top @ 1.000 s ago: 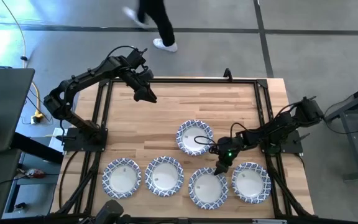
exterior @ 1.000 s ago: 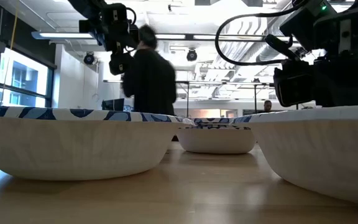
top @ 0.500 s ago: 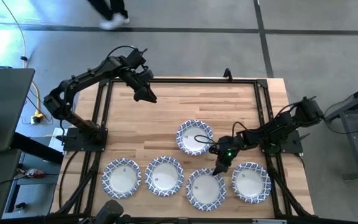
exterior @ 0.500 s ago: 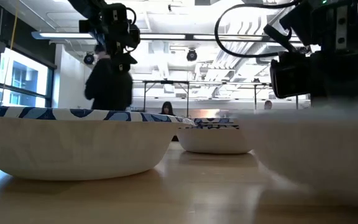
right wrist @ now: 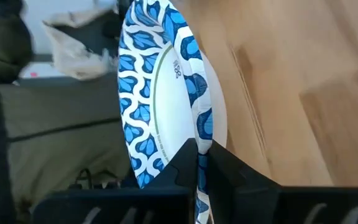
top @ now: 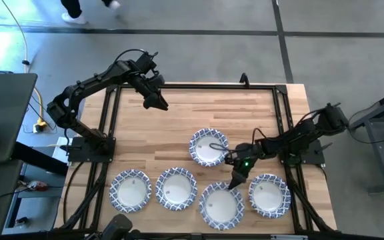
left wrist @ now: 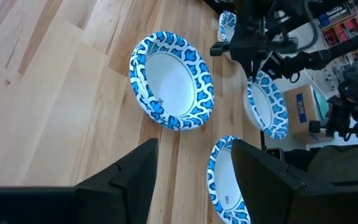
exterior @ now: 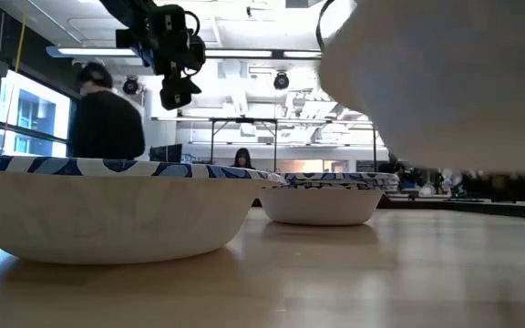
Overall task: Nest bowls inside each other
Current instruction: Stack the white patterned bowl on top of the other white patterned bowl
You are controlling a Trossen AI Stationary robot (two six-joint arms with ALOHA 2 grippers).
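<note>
Five bowls with blue-and-white rims show on the wooden table. One bowl (top: 209, 147) rests on its base mid-table, and three more (top: 131, 190) (top: 176, 188) (top: 269, 195) stand in a row along the near edge. My right gripper (top: 234, 183) is shut on the fifth bowl (top: 222, 205), between the near-row bowls. In the low view that bowl (exterior: 427, 82) hangs above the tabletop. My left gripper (top: 157, 101) stands open and holds nothing, in the air over the table's far left part. My right gripper pinches the bowl's rim (right wrist: 199, 138) on its far right side, one finger inside the bowl and one outside. The fingers slant down from the table's far right. The bowl is tilted and raised off the table, its white underside toward the near edge.
Bare wood lies across the far half and the left of the table (top: 179, 120). A black frame (top: 205, 85) runs around the table's edges. A person (exterior: 106, 118) walks in the room beyond the far edge.
The bowl in my right gripper has risen off the table and tipped, its underside now toward the near edge; the gripper has tipped upward with it. The other bowls have stayed put. The person beyond the far edge has walked toward the left.
</note>
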